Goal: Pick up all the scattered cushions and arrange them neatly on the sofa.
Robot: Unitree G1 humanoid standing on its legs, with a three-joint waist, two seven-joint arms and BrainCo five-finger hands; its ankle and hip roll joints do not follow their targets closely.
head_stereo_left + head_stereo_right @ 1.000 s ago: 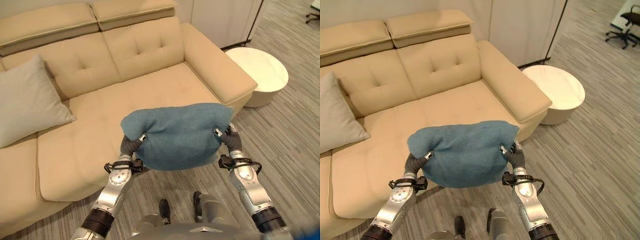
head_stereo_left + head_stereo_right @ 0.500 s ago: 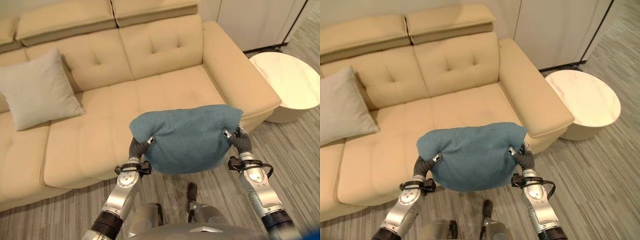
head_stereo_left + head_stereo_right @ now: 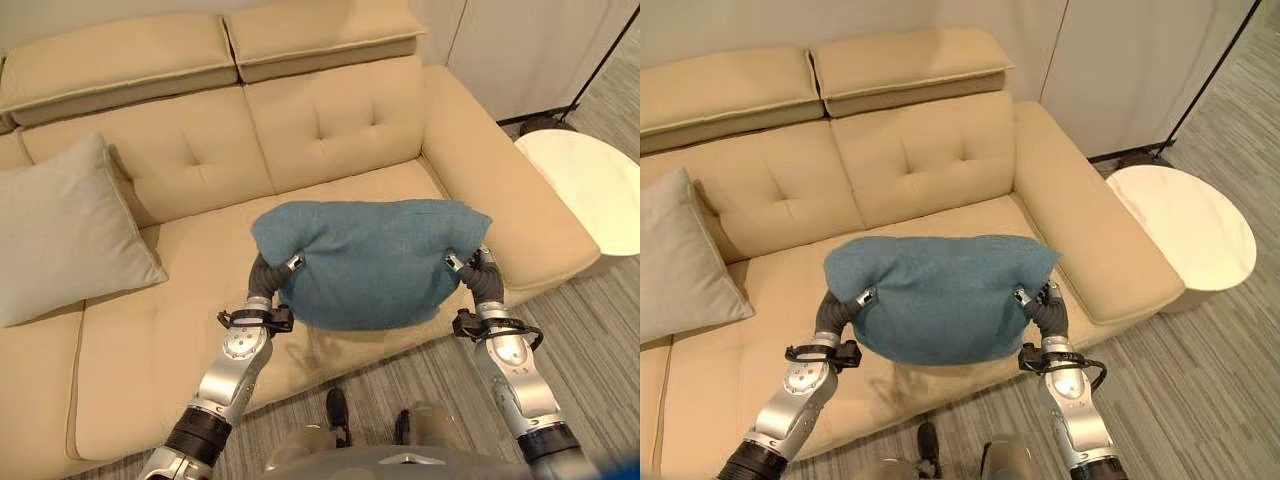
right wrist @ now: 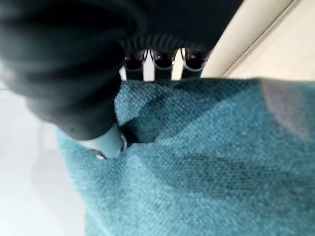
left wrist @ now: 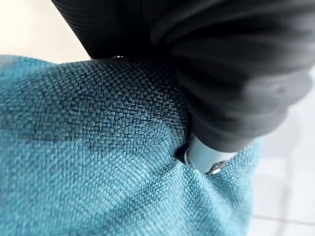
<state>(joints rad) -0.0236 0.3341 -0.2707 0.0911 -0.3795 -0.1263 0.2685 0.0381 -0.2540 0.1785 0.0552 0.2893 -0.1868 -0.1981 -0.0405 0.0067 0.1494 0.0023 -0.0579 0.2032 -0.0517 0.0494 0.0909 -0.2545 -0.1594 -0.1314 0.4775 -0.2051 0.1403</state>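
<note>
Teal woven cloth covers the cushion [image 3: 370,262], which hangs in the air between the two hands over the front edge of the beige sofa [image 3: 330,120], above its right seat. Its long axis runs side to side, one end toward each hand, with the broad face turned toward the robot and the top edge leaning slightly toward the backrest.

The left hand [image 3: 272,275] pinches the cushion's left end: in the left wrist view a thumb [image 5: 204,156] digs into the fabric and puckers it. The right hand [image 3: 478,274] grips the right end the same way (its thumb [image 4: 106,143] sinks into a dimple in the weave, while the other fingers [image 4: 147,61] curl over the edge behind).

A grey cushion [image 3: 65,235] leans upright against the backrest at the sofa's left, well apart from the teal one. A round white side table [image 3: 1185,225] stands on the striped grey floor [image 3: 1200,370] just beside the sofa's right armrest.
</note>
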